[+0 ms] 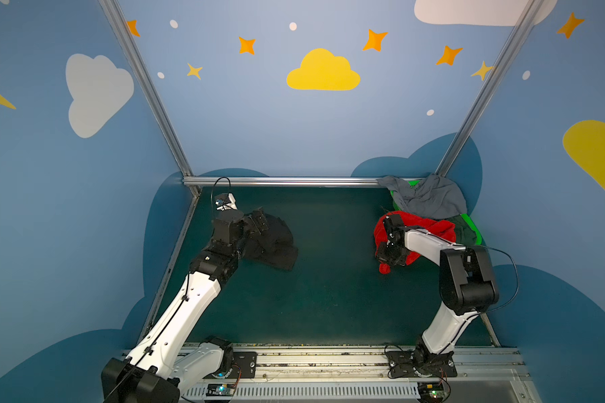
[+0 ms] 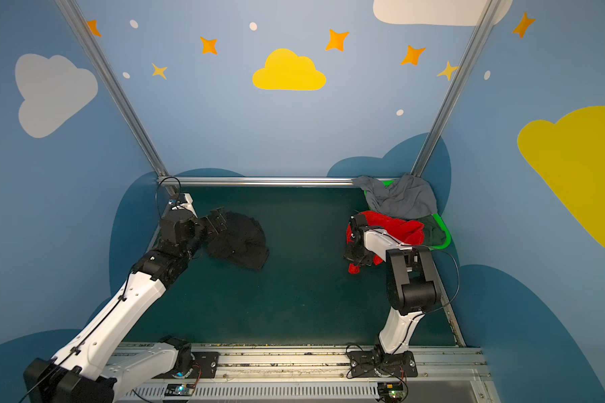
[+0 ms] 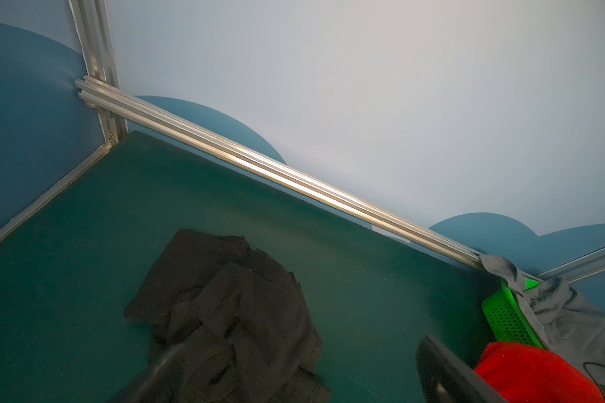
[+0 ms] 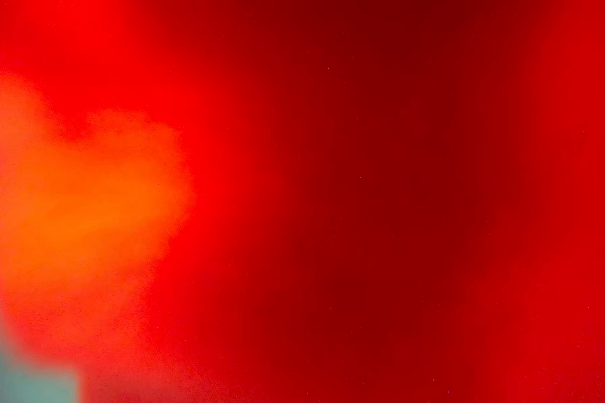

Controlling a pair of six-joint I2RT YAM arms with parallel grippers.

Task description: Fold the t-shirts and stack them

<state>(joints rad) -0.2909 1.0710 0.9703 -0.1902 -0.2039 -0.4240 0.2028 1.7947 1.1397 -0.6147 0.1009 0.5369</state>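
While your right gripper is clamped tight on a bunch of the red t-shirt, its wrist view gives you nothing but blurred red cloth. That shirt spills over the rim of the bright green basket in the far right corner, with a tuft poking out below the gripper. A dark green t-shirt lies in the basket beside it, and a grey t-shirt drapes over the basket's far end. Your left gripper has its jaws spread wide, holding nothing, over the crumpled black t-shirt on the table.
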